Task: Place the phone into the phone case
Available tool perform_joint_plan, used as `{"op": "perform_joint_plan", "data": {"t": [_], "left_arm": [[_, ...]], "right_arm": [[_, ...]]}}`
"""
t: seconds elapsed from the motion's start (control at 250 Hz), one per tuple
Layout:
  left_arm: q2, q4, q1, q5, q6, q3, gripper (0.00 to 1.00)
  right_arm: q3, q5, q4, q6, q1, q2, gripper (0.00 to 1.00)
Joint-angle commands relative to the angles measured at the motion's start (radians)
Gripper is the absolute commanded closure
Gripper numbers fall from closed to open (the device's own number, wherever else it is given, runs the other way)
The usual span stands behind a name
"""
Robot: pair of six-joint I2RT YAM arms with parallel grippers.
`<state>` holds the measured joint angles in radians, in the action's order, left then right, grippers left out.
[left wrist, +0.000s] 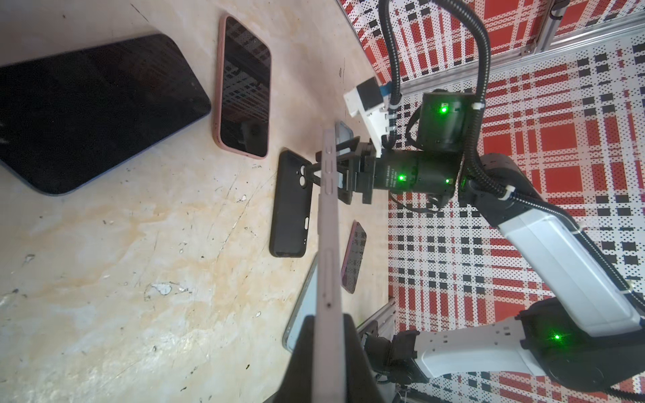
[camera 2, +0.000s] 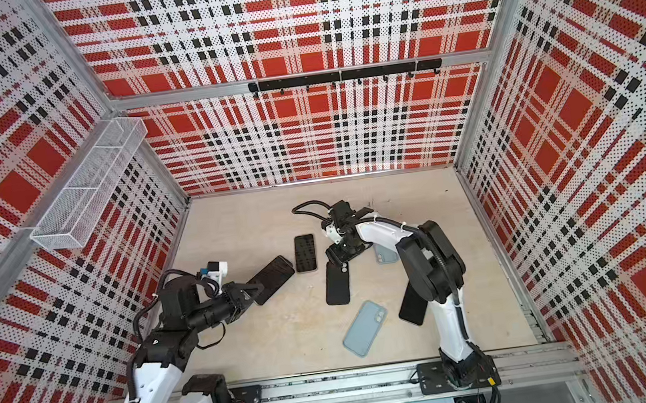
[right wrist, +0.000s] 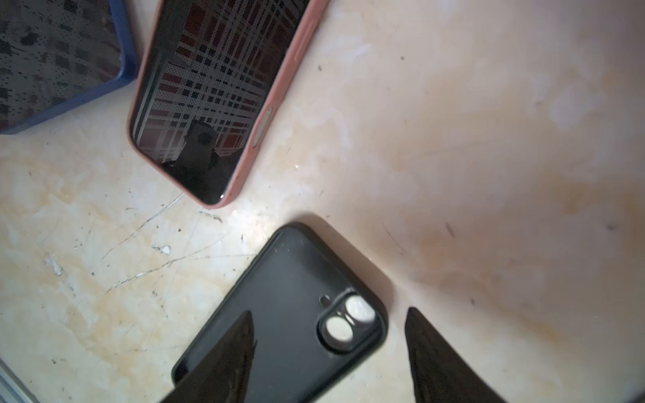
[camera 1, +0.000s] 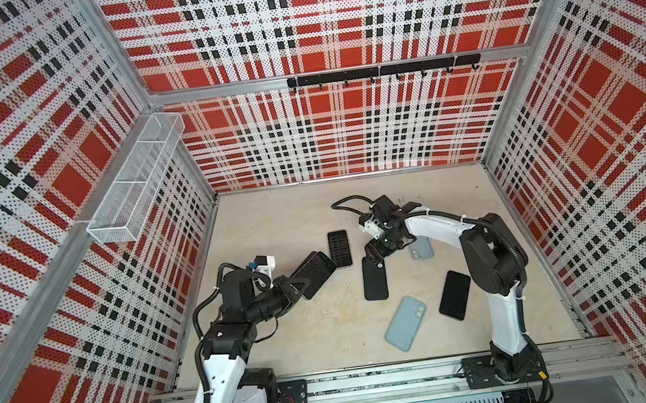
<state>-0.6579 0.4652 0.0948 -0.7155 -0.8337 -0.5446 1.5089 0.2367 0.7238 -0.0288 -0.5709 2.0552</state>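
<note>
In both top views, take the black case [camera 1: 375, 284] as your marker. It lies flat and empty on the table [camera 1: 274, 225], and your right claw [camera 1: 374, 255] hangs over its far end. Left of the case, your left claw [camera 1: 300, 288] is clamped on the phone [camera 1: 316, 276], well short of the case. From up here you cannot cleanly separate that phone from another dark one beneath it. Between them and the case lies a pink-cased phone [camera 1: 339, 248]. Toward the robot's base from the case sit a pale blue case [camera 1: 405, 322] and a bare black phone [camera 1: 455, 295].

In the left wrist view the phone runs edge-on out of the left claw, with a finger pressed to each face, clear of the table. Its free end points toward the black case. A blue-rimmed phone [left wrist: 97, 111] lies flat beyond the pink-cased one from the case.

In the right wrist view your right claw's jaws stand apart with nothing between them. One finger is over the case beside its camera cutout, the other over bare table just off the case's edge. You cannot tell whether either touches. The case looks open side up.

By my reading, you have the phone in hand and the case is not yet steadied. Carrying the phone across, lining it up and pressing it in all remain.
</note>
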Motion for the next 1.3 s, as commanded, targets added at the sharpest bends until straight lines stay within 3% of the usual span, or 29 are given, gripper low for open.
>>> {"op": "perform_joint_plan", "data": {"t": [0.0,0.172,0.4,0.728,1.072,1.297], "left_arm": [[0.02,-0.088,-0.008,-0.03,-0.028,0.007,1.0],[0.023,-0.112,-0.008,-0.029,-0.042,0.021,1.0],[0.015,-0.14,-0.009,-0.027,-0.057,0.027,1.0],[-0.002,-0.156,-0.01,-0.025,-0.062,0.02,1.0],[-0.003,-0.167,-0.008,-0.025,-0.065,0.031,1.0],[-0.009,-0.172,-0.008,-0.025,-0.067,0.03,1.0]], "right_arm": [[0.042,-0.031,-0.02,-0.043,-0.017,0.029,0.3],[0.057,-0.081,-0.002,-0.058,-0.017,0.067,0.32],[0.053,-0.107,0.001,-0.056,-0.019,0.104,0.44],[0.021,-0.095,-0.062,-0.035,-0.022,-0.003,0.44],[0.075,-0.151,-0.032,-0.069,-0.022,0.114,0.45],[0.036,-0.131,-0.026,-0.054,-0.022,0.103,0.71]]}}
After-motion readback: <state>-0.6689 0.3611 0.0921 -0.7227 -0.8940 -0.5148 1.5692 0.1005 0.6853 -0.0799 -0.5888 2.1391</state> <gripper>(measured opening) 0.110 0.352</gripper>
